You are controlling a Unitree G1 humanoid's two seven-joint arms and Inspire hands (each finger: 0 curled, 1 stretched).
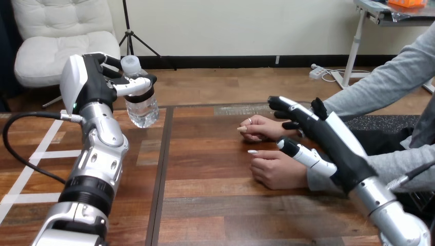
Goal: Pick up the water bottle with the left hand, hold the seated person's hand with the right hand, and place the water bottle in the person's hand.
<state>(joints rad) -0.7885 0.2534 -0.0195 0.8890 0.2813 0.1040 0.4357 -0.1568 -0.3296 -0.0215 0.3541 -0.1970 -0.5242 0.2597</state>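
The table (215, 205) is made of dark brown wood planks. White tape (25, 198) makes lines on its left part. Behind the table is a light brown wood floor (220, 82). The wall (231, 25) is cream, with a black strip (231, 61) along the bottom. A soft white chair (56, 36) stands far left, near a black tripod (129, 36). Far right stands a desk (377, 13) on a white leg (356, 46). A white power strip (317, 72) lies on the floor beside it.

The clear plastic water bottle (142, 108), white-capped and nearly upright, hangs above the bench (205, 205) at the view's left, clasped in the left robot hand (96, 84). The person's farther hand (262, 128) and nearer hand (277, 170) rest on the bench at the right, well apart from it.
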